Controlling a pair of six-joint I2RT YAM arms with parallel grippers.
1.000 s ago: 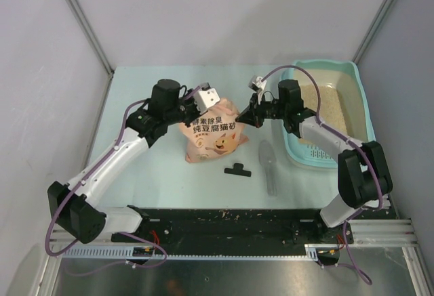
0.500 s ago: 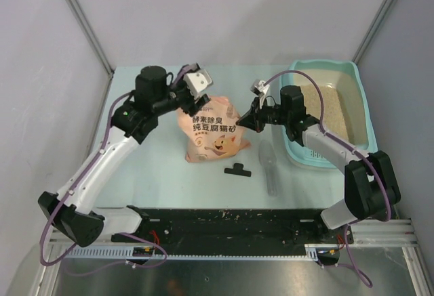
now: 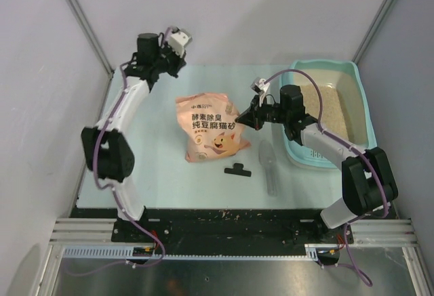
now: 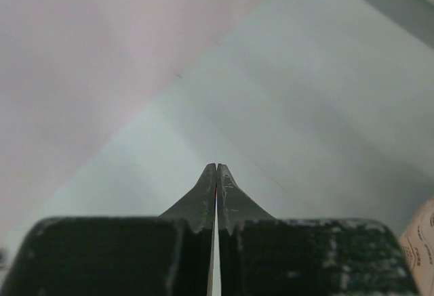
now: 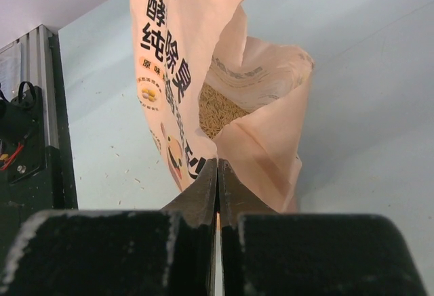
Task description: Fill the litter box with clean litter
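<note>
left gripper (image 4: 216, 168) withdrew from bag (image 3: 210, 128), fingers pressed together; right gripper (image 5: 217, 164) pinches its rim; wrist view shows litter (image 5: 217, 112) inside.

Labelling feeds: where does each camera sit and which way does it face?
Top external: high behind the rig, looking down on the table; left arm, right arm show.
Left wrist: faces table and wall; shut left fingers show.
Right wrist: faces the open bag; right fingers pinch its edge.
Top, right wrist share the bag.

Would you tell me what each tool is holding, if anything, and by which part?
The right tool is shut on the litter bag, pinching the rim of its open mouth. The left tool is shut on nothing.
</note>
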